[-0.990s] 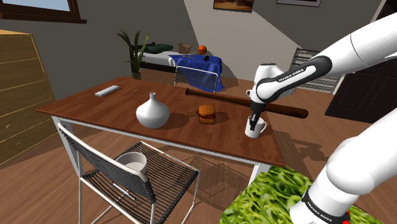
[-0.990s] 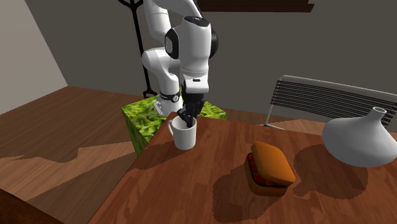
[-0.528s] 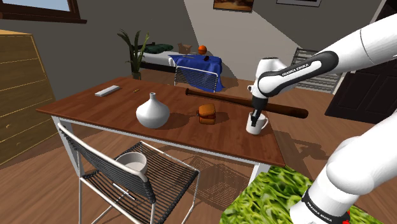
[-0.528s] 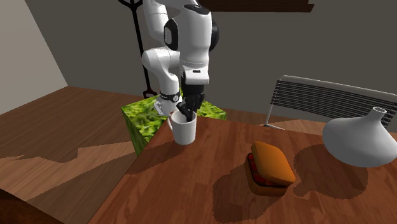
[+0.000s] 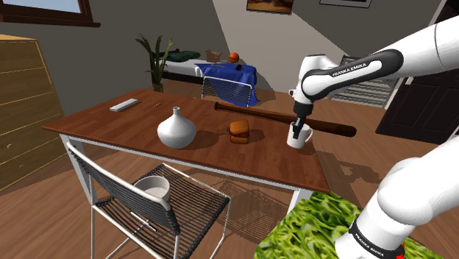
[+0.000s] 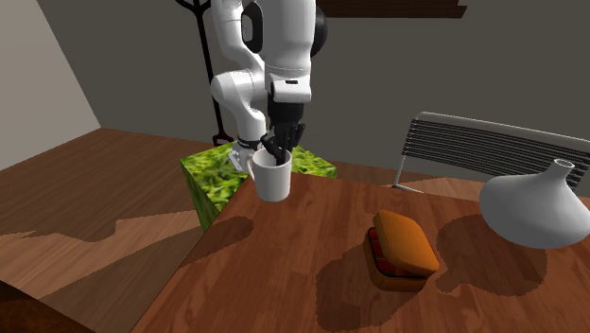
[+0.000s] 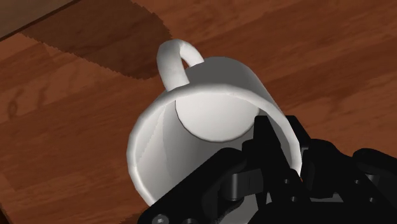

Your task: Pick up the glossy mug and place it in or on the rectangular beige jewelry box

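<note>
Mug (image 6: pixel 271 180) now clear of surface (image 6: pixel 284 284), risen since a second ago; jaws pinch its rim. Carry to jewelry box (image 6: pixel 404 248) pending.

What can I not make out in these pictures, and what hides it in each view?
- Box: its inside, in the second exterior view, is covered by the lid.
- Vase: one side is cut off by the second exterior view's right edge.
- Bat: a stretch of it, in the shoulder view, is hidden behind the mug and the arm.
- Mug rim: part of it, in the wrist view, is covered by the end effector.
</note>
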Controlling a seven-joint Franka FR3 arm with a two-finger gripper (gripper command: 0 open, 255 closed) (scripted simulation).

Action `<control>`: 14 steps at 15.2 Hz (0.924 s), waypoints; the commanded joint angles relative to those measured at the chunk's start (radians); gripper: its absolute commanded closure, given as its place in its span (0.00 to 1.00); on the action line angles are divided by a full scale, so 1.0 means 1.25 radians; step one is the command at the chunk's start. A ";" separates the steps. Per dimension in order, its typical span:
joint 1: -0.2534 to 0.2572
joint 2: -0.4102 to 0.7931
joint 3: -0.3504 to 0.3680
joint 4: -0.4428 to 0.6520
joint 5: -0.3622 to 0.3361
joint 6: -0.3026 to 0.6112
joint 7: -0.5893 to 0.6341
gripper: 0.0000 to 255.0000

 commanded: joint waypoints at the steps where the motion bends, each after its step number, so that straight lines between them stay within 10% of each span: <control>1: 0.001 -0.007 0.002 0.017 0.002 -0.024 -0.002 1.00; 14: 0.004 -0.047 0.013 0.126 0.011 -0.173 -0.011 1.00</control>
